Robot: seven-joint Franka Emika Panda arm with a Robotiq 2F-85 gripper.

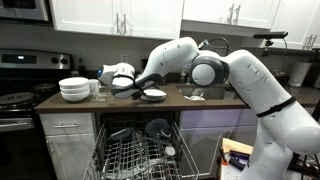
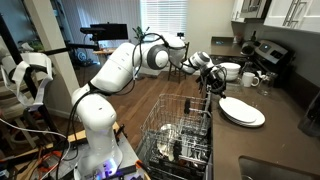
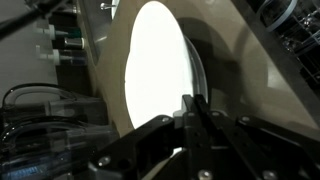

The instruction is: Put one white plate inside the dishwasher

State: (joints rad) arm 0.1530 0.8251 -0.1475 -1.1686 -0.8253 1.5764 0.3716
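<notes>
The white plate [image 1: 153, 95] lies on another plate on the dark counter above the open dishwasher [image 1: 140, 150]. It also shows in an exterior view [image 2: 241, 110] and fills the wrist view [image 3: 160, 65]. My gripper [image 1: 136, 88] hangs low over the counter at the plate's rim, between it and the stack of bowls. In the wrist view the gripper [image 3: 192, 102] has its two fingers nearly closed, and their tips show against the plate's rim. I cannot tell whether they touch it. The dishwasher's wire rack [image 2: 180, 130] is pulled out and holds several dishes.
A stack of deeper white bowls [image 1: 75, 88] and a mug [image 1: 96, 87] stand on the counter beside the black stove [image 1: 18, 100]. The sink [image 1: 205, 93] lies under my arm. Cabinets hang above the counter.
</notes>
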